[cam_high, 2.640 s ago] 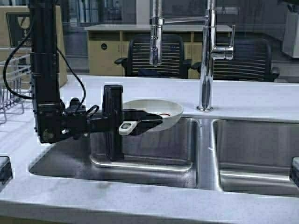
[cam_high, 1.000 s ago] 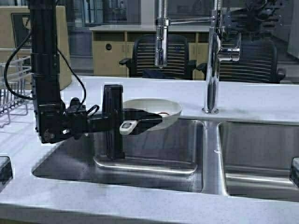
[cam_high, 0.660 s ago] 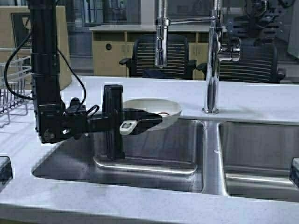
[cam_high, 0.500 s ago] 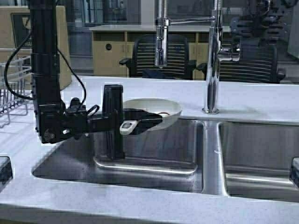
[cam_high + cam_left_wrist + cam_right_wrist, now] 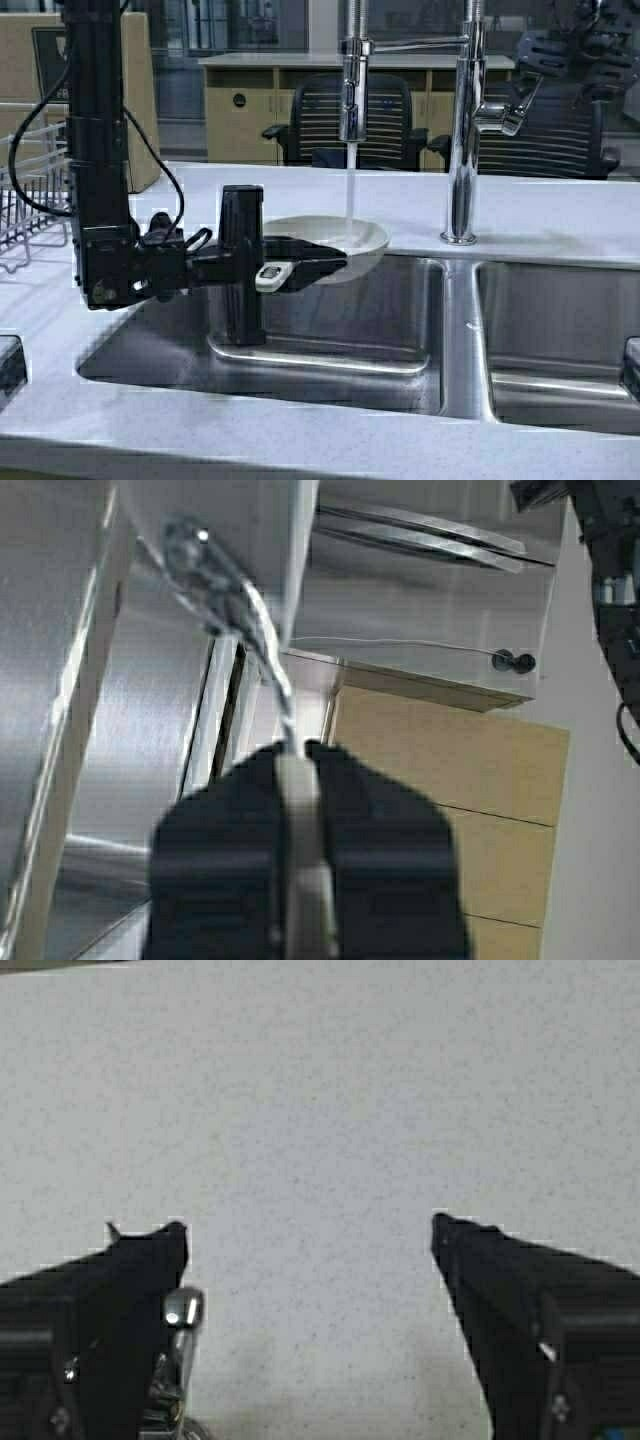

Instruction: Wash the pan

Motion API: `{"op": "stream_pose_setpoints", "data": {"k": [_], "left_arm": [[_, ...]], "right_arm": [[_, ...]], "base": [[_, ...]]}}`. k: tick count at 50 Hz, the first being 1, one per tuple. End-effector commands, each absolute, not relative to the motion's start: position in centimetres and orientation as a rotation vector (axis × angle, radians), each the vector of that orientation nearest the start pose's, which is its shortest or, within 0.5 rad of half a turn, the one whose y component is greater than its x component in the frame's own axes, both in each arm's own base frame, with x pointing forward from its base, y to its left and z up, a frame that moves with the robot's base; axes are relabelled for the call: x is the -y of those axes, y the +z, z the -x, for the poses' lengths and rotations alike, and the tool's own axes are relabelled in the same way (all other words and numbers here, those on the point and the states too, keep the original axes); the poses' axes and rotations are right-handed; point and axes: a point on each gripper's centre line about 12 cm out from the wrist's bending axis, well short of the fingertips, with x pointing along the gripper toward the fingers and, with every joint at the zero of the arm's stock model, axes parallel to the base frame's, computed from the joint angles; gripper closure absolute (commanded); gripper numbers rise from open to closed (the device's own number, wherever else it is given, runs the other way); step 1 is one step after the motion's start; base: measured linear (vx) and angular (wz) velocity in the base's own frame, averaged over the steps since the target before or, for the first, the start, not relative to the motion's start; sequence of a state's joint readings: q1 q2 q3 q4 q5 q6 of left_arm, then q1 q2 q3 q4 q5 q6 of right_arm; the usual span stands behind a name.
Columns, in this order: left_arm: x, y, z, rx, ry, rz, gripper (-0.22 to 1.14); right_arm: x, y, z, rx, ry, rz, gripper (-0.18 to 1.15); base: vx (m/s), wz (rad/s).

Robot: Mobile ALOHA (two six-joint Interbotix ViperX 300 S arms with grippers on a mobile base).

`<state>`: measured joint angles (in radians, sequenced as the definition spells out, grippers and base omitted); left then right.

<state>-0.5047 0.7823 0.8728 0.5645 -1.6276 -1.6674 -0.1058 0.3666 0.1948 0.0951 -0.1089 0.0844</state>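
The white pan (image 5: 335,238) is held level over the left sink basin (image 5: 330,320), under the faucet spout (image 5: 350,100). A stream of water (image 5: 350,185) falls into it. My left gripper (image 5: 300,262) is shut on the pan's short white handle (image 5: 270,277). In the left wrist view the handle (image 5: 298,880) sits clamped between the dark fingers of the left gripper (image 5: 298,750). My right gripper (image 5: 550,60) is up at the faucet lever (image 5: 505,115). In the right wrist view the right gripper (image 5: 305,1230) is open, with the lever's chrome tip (image 5: 183,1310) against one finger.
The chrome faucet column (image 5: 462,130) stands on the counter (image 5: 560,215) between the two basins. The right basin (image 5: 560,330) lies to the right. A wire dish rack (image 5: 30,190) stands at the far left. Office chairs show behind the counter.
Water now runs from the spout into the pan. The faucet lever has tilted up under the right gripper. The robot has shifted slightly, so the scene sits a little further right.
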Motion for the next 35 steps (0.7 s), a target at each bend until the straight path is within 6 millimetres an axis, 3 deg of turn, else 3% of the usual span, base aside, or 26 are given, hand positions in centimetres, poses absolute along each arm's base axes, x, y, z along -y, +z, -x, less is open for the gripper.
{"op": "stream_pose_setpoints", "data": {"k": [1, 6, 10, 20, 24, 29, 35], "left_arm": [[21.7, 0.6, -26.0, -0.883, -0.816, 1.526, 0.90], [21.7, 0.6, -26.0, -0.885, -0.816, 1.524, 0.90], [21.7, 0.6, -26.0, -0.883, -0.815, 1.525, 0.90], [21.7, 0.6, -26.0, -0.881, -0.817, 1.525, 0.90], [21.7, 0.6, -26.0, -0.881, -0.817, 1.525, 0.90], [21.7, 0.6, -26.0, -0.883, -0.815, 1.525, 0.90], [21.6, 0.6, -25.9, -0.886, -0.812, 1.526, 0.90]], "right_arm": [[9.6, 23.5, -50.8, -0.311, -0.224, -0.211, -0.06], [9.6, 25.2, -49.9, -0.281, -0.223, -0.202, -0.06], [10.2, 25.5, -49.2, -0.277, -0.236, -0.202, -0.06], [10.7, 22.5, -48.4, -0.348, -0.255, -0.212, -0.05], [10.0, 21.0, -48.7, -0.388, -0.244, -0.215, -0.02], [8.8, 19.5, -49.3, -0.438, -0.220, -0.214, 0.22], [7.5, 18.6, -50.0, -0.468, -0.193, -0.211, 0.73]], "base": [[0.00, 0.00], [0.00, 0.00], [0.00, 0.00], [0.00, 0.00], [0.00, -0.03], [0.00, 0.00], [0.00, 0.00]]}}
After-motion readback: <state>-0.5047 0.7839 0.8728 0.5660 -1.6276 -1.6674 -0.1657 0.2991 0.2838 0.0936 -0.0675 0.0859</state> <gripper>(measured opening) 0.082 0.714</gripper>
